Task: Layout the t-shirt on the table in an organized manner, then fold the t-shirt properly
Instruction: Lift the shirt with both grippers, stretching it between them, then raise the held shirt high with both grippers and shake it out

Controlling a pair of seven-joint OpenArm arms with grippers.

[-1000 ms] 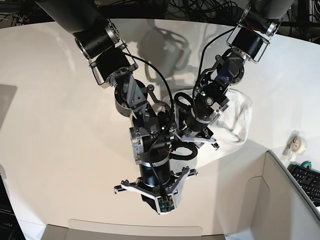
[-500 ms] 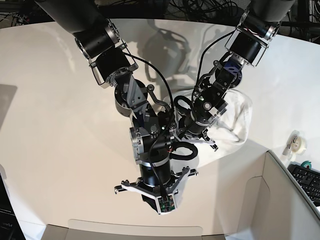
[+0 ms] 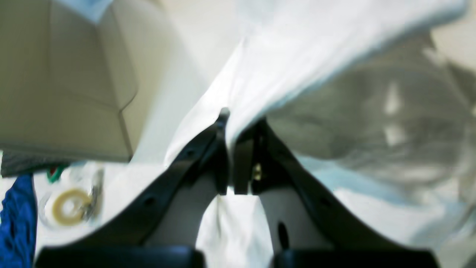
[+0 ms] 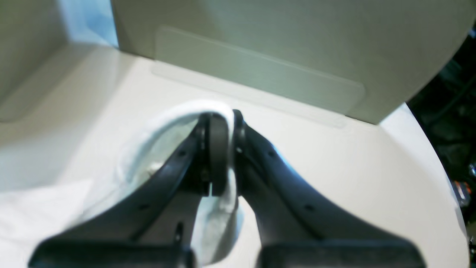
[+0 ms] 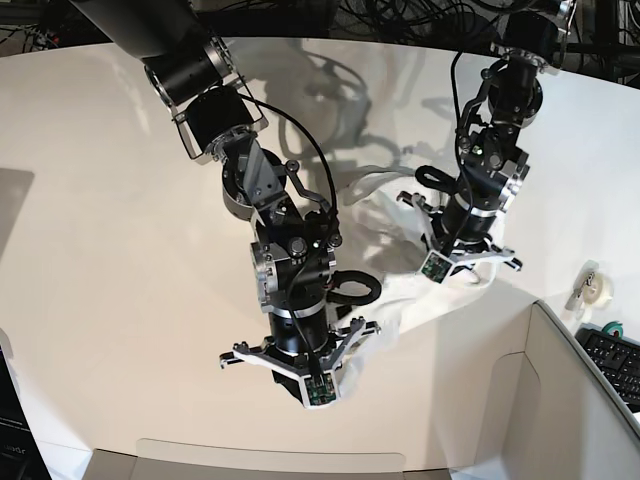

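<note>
Both arms reach down over the white tabletop point(image 5: 100, 200), wrists bent toward the near edge. The left gripper point(image 3: 238, 123) pinches a fold of the t-shirt point(image 5: 400, 300) between closed fingers, while the right gripper point(image 4: 223, 123) clamps its hem, the white cloth stretched above the tabletop between them.

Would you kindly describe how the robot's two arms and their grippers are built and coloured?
Both arms are black, chunky cylindrical joints with silver metal brackets and loose black cables looping alongside. Each wrist carries a pale, wing-like bracket with a small green circuit board. The left gripper and right gripper each have two curved black fingers tapering to narrow tips, with small round holes along their sides.
</note>
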